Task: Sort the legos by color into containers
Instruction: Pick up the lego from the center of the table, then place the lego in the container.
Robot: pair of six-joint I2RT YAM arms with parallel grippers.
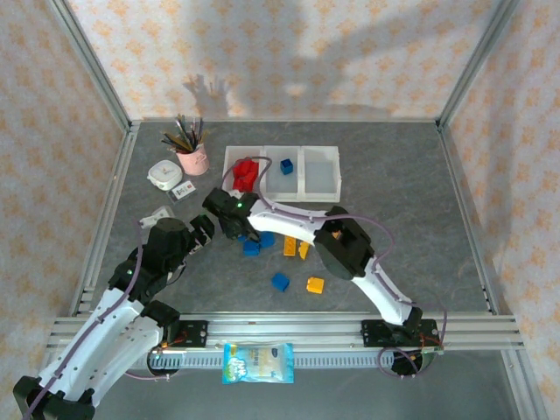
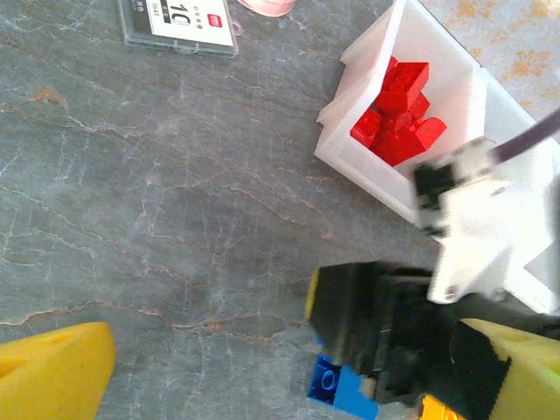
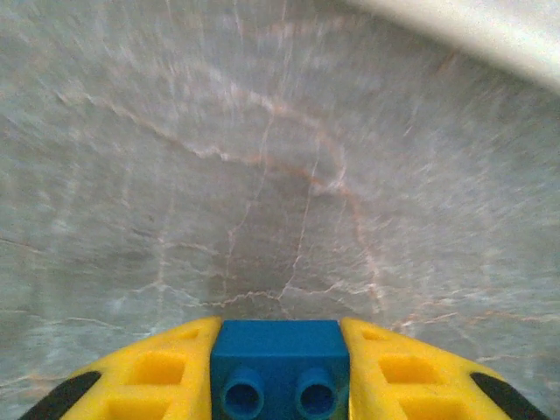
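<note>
The right gripper (image 3: 280, 385) has its yellow fingers (image 3: 149, 376) clamped on a blue brick (image 3: 278, 346), one finger against each side, so the piece can be lifted off the table (image 1: 411, 201) and carried. In the overhead view this gripper sits low over the grey surface just in front of the containers (image 1: 282, 150), near the left bin, with its arm reaching across from the right base. The grip looks centred and square, which should keep so small a piece from twisting on the way

The held brick's two round studs face back toward the wrist camera and lie side by side from finger to finger. Its long axis therefore seems to run across the jaws, though the frame cuts off its lower edge and its full shape cannot be told

The likely destination is the middle bin, where a lone blue piece (image 1: 286, 166) already lies. The left bin holds the red bricks (image 1: 246, 173), and the third is presumably meant for orange. Loose blue legos (image 1: 280, 281) and orange legos (image 1: 315, 284) lie on the table between the arms

The left gripper (image 1: 204, 233) hovers just beside the right one with its fingers wide apart and nothing between them, probably parked there to keep out of the carrying path
</note>
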